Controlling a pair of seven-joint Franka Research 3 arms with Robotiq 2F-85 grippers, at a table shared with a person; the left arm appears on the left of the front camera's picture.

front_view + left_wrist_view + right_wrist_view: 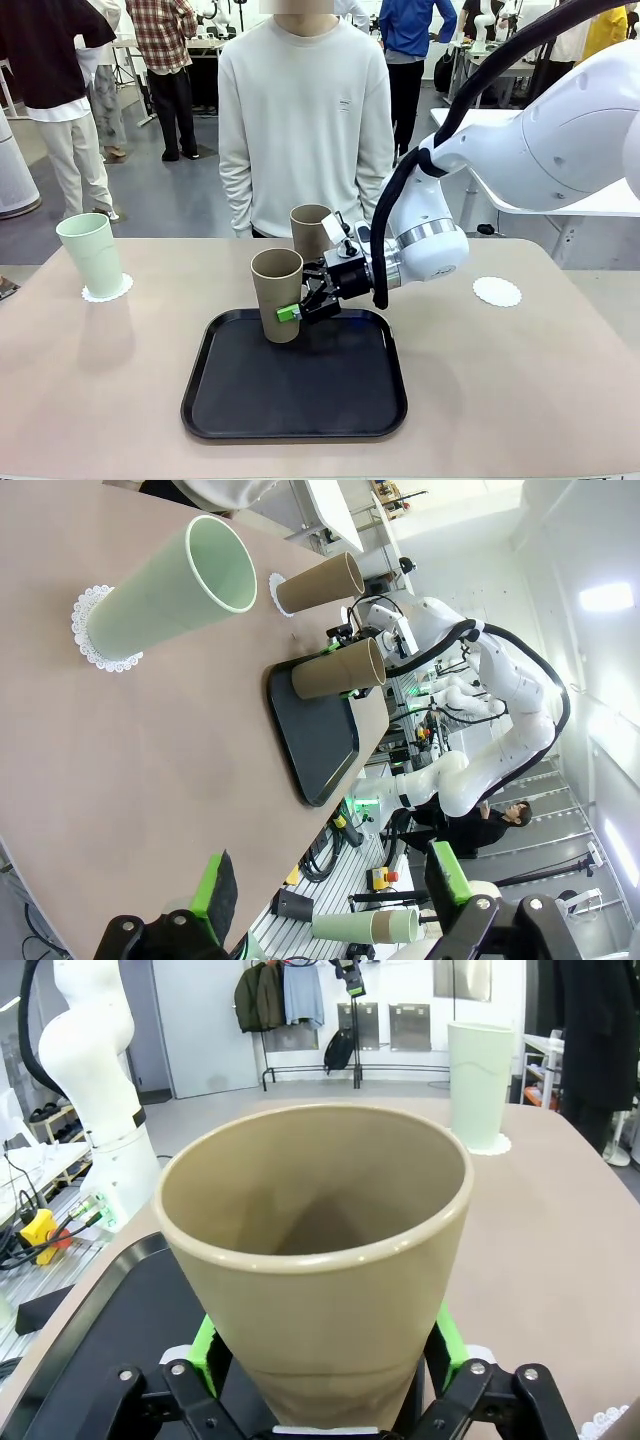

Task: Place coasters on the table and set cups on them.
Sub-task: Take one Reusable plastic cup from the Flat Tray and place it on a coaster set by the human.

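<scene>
While right gripper (pixel 300 308) fingers clamp low on tan cup (pixel 277 294) at frame centre, you risk tipping on lift; left gripper (pixel 330 900) fingers wide, idle.

3 cups (pixel 277 294), 3 coasters (pixel 497 291), 1 tray (pixel 295 395)

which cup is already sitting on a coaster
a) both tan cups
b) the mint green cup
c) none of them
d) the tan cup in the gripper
b, the mint green cup stands on a white coaster at the table's left, while the right gripper is shut on a tan cup over the black tray.
</scene>
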